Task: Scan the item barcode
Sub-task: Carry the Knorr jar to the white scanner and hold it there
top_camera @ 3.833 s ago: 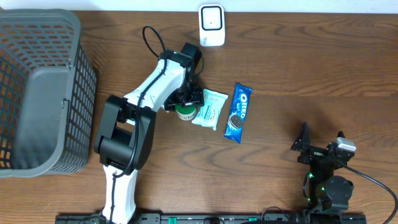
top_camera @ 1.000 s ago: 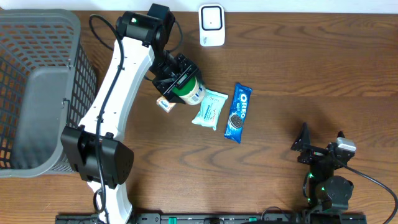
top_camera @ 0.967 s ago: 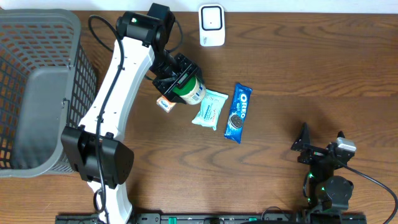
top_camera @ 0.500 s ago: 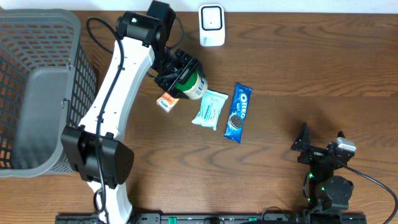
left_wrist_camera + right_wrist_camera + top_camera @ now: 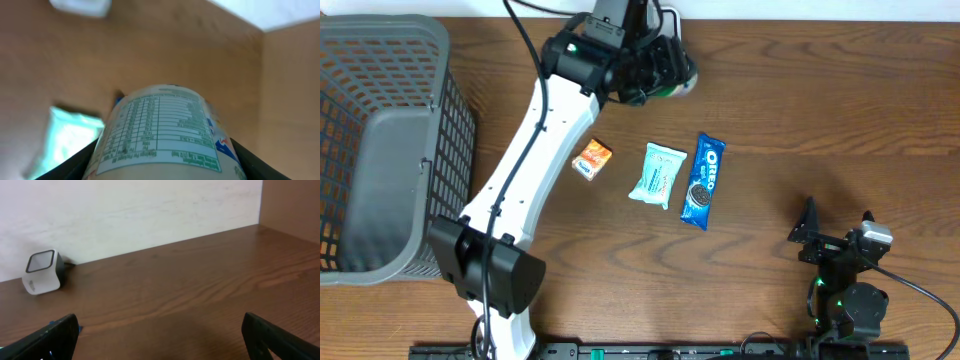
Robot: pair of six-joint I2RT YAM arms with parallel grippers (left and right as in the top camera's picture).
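My left gripper (image 5: 663, 68) is shut on a white tub with green print (image 5: 681, 82) and holds it in the air at the back of the table, high up in front of the white barcode scanner (image 5: 42, 272). In the overhead view the arm hides most of the scanner. In the left wrist view the tub (image 5: 165, 130) fills the space between both fingers (image 5: 75, 164), its nutrition label facing the camera, and the scanner (image 5: 80, 6) is a white blur at the top. My right gripper (image 5: 837, 240) rests open at the front right, holding nothing.
A small orange packet (image 5: 592, 158), a teal packet (image 5: 657, 174) and a blue Oreo pack (image 5: 703, 181) lie mid-table. A grey mesh basket (image 5: 380, 150) stands at the left edge. A pale wall runs behind the scanner.
The left arm has carried the tub up and back from beside the packets to the scanner. The orange packet now lies uncovered. The right arm has not moved.
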